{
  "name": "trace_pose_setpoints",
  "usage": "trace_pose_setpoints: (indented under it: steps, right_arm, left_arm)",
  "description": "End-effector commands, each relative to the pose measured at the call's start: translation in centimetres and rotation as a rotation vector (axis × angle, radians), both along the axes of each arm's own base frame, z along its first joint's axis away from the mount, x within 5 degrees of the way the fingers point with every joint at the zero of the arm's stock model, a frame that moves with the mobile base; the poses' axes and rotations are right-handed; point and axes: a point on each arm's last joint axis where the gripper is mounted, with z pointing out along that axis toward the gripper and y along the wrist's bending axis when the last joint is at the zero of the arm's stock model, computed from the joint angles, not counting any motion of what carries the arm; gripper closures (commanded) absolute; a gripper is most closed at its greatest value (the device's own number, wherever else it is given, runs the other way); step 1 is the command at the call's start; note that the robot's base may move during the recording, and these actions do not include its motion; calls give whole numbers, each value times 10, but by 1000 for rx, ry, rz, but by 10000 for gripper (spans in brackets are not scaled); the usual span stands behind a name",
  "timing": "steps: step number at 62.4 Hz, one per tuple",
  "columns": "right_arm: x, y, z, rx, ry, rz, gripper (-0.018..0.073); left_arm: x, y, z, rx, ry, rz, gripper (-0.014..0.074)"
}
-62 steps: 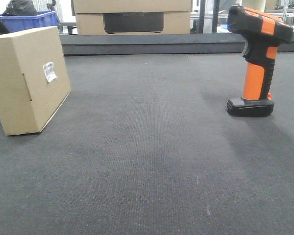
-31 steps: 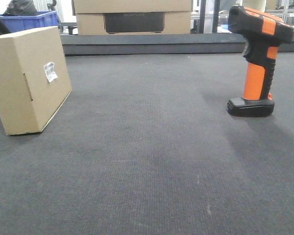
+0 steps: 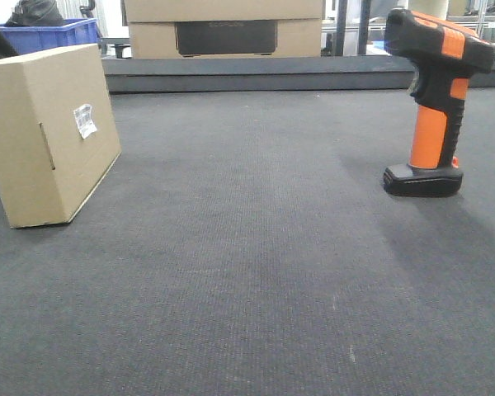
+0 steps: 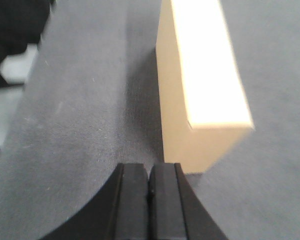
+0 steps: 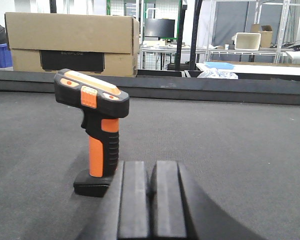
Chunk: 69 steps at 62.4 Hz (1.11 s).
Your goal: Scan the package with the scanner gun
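The package is a small brown cardboard box standing on edge at the left of the dark mat, its white barcode sticker facing right. In the left wrist view the package lies just ahead and to the right of my left gripper, which is shut and empty. The scanner gun stands upright on its black base at the right. In the right wrist view the scanner gun stands just ahead and left of my right gripper, which is shut and empty. Neither gripper shows in the front view.
A raised dark ledge runs along the far edge of the mat. Behind it stand larger cardboard boxes with a dark panel and a blue bin. The mat's left edge and pale floor show in the left wrist view.
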Motion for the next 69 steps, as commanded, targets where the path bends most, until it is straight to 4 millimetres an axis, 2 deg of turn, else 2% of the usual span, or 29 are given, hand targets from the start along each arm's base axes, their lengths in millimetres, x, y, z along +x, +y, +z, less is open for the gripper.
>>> trace_pose_setpoints:
  steps: [1,10,22,30,41,45,49,55,62,66,69]
  right_arm:
    - [0,0,2,-1,-19,4,728]
    - [0,0,2,-1,-19,4,728]
    - [0,0,2,-1,-19,4,728]
    - [0,0,2,-1,-19,4,728]
    - [0,0,2,-1,-19,4,728]
    - [0,0,2,-1,-19,4,728]
    - [0,0,2,-1,-19,4,728]
    - [0,0,2,-1,-19,4,728]
    - [0,0,2,-1,-19,4,728]
    - [0,0,2,-1,-19,4,728]
    - [0,0,2,-1,-19,4,728]
  left_arm:
    - [23,-3,5,-25,17,0,707]
    - [60,-23,10,-5,74,-65,707]
    - [102,-41,8,-18,158,-13,707]
    - [116,-54,11,-9,179,-41,707]
    - [124,-56,6,-16,201,-25,692]
    - [124,-55,5,-9,206,-23,630]
    - [124,-55,4,-6,208,-23,519]
    - [126,-55,2,-1,208,-23,278]
    - [128,-56,-2,2,225,-22,59]
    - [130,-56,-6,3,237,-22,-17]
    - [133,-57,-10,5,249,-22,-13]
